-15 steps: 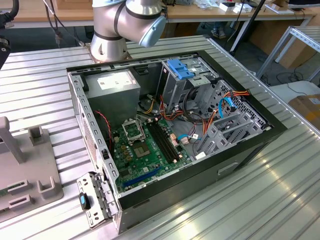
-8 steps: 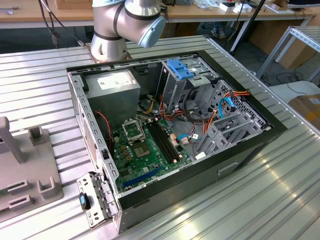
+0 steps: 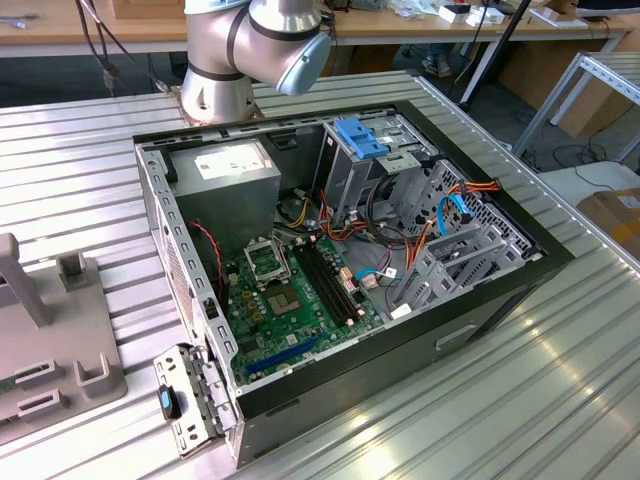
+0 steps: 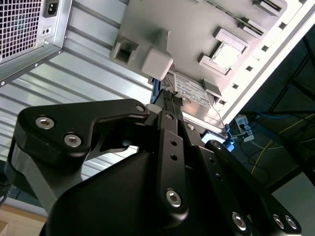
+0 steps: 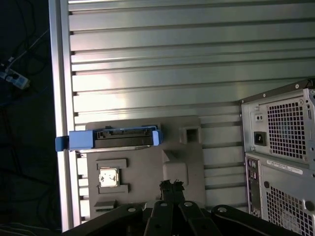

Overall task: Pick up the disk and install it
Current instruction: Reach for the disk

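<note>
First wrist view is looking down on the disk [image 5: 120,139], which is standing on its long edge in a slot of a grey fixture plate [image 5: 187,162] at the rim of the ribbed aluminium worktop [image 5: 147,59] — one blue end of its carrier is jutting out past that rim. The gripper [image 5: 170,186] is hanging above the plate, apart from the disk and carrying nothing. In both wrist views its black fingers [image 4: 170,128] are looking pressed together at the tips.

By my reading the pick-up step is in hand, with no grasp made yet. A grasp is going to call for the fingers spread wide enough to straddle the drive's thin body, squared to its flat faces and set between the blue end pieces rather than onto them.

In the second wrist view the drive is showing a dull grey metal shell with a white label on one face, and its carrier is smooth, bright blue plastic. The plate is matte grey with square moulded pockets, one holding a square processor chip [image 5: 108,177]. In the exterior view the computer case [image 3: 500,290] is lying open on its side, to the right of the plate, with its green motherboard [image 3: 290,300] and perforated metal drive cage [image 3: 400,190] facing up — the disk is not in it.
</note>
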Controlling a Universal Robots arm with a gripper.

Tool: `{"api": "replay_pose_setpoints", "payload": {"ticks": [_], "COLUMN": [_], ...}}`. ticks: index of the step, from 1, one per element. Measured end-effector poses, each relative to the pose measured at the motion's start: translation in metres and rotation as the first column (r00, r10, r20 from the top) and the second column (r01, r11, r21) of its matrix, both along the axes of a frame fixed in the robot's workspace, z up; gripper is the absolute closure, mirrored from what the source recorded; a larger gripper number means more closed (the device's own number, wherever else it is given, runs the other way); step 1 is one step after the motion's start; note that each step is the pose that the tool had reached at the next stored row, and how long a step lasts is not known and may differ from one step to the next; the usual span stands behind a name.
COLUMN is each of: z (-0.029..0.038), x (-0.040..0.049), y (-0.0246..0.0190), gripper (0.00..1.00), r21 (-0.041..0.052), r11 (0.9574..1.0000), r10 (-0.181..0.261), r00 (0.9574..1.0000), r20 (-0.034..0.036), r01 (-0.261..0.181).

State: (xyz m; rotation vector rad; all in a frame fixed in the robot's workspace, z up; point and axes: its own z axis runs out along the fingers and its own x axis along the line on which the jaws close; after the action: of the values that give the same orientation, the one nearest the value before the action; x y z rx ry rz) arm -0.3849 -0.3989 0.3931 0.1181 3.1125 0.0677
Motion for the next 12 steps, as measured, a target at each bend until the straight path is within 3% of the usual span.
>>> {"api": "replay_pose_setpoints", "payload": {"ticks": [12], "z": [0.0], "x": [-0.0064], "y": [0.0], "gripper": [0.89], "r21": [0.0], "r11": [1.0], "r10": [0.0], "r00": [1.0], "r20": [0.0], "r01": [0.0]}}
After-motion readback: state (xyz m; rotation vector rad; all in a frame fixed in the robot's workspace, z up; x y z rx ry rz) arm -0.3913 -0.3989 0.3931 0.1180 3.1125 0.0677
